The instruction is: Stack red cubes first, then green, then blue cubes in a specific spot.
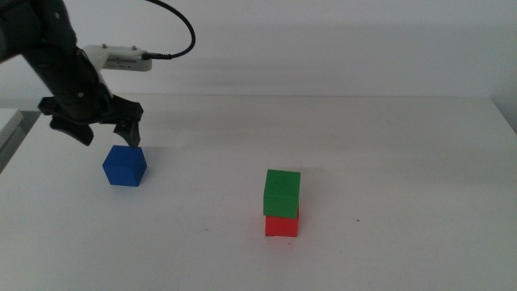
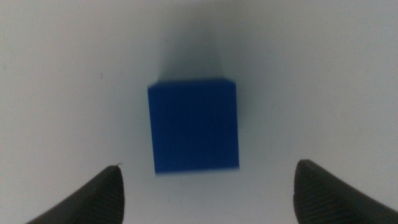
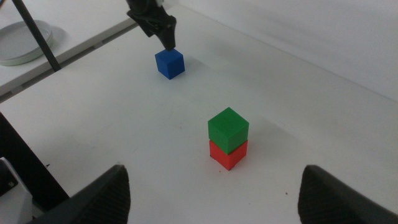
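Observation:
A blue cube [image 1: 125,166] sits alone on the white table at the left. Just above and behind it, my left gripper [image 1: 109,139] hangs open, not touching it. In the left wrist view the blue cube [image 2: 194,126] lies ahead of the left gripper [image 2: 209,168], between its spread jaws. Near the table's middle, the green cube [image 1: 282,192] rests on the red cube [image 1: 281,225]. My right gripper [image 3: 214,177] is open and empty, back from the green cube [image 3: 228,129] and red cube [image 3: 228,155]. The specific spot's marks are hidden.
A lone dark speck [image 1: 359,221] lies to the right of the stack. In the right wrist view a white round dish [image 3: 22,40] sits off the table's far side, behind a dark rod [image 3: 37,34]. The table's left edge [image 1: 12,145] runs close to the left arm.

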Robot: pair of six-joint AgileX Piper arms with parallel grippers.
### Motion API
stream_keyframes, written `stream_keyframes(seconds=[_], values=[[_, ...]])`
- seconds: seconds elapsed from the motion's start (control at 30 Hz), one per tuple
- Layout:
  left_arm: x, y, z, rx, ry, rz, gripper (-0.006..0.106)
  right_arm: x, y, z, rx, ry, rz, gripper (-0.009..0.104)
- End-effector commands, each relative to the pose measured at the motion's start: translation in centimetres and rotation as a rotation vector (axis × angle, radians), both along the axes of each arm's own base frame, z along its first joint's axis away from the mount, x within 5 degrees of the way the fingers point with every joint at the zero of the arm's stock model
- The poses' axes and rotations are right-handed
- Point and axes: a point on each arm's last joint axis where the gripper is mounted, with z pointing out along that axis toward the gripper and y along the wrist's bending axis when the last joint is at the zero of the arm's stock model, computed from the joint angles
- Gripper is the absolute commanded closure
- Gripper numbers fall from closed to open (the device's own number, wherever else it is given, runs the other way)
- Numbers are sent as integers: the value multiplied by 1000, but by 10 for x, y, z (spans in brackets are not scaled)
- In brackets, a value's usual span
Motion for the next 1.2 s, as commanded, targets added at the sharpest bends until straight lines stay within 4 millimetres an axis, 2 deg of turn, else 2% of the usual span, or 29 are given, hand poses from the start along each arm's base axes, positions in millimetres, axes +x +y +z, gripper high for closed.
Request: stream_keyframes(seconds=[0.0, 0.23, 0.6, 0.77, 0.87, 1.03, 1.1, 1.17], values=[[11, 0, -4, 4, -23, 3, 10, 0, 0, -1, 1, -8, 3, 17], [27, 0, -34, 6, -12, 8, 10, 0, 0, -1, 1, -8, 3, 17], [36, -1, -70, 10, 36, 9, 10, 0, 0, -1, 10, 1, -3, 17], [37, -1, -80, 13, 65, -4, 17, 0, 0, -1, 10, 1, -3, 17], [36, -1, -81, 14, 75, -9, 30, 0, 0, -1, 10, 1, -3, 17], [33, -1, -79, 3, 103, -9, 74, 0, 0, -1, 10, 1, -3, 17], [29, -2, -68, -12, 103, -13, 89, 0, 0, -1, 10, 1, -3, 17], [24, -5, -50, -23, 91, -10, 102, 0, 0, -1, 10, 1, -3, 17]])
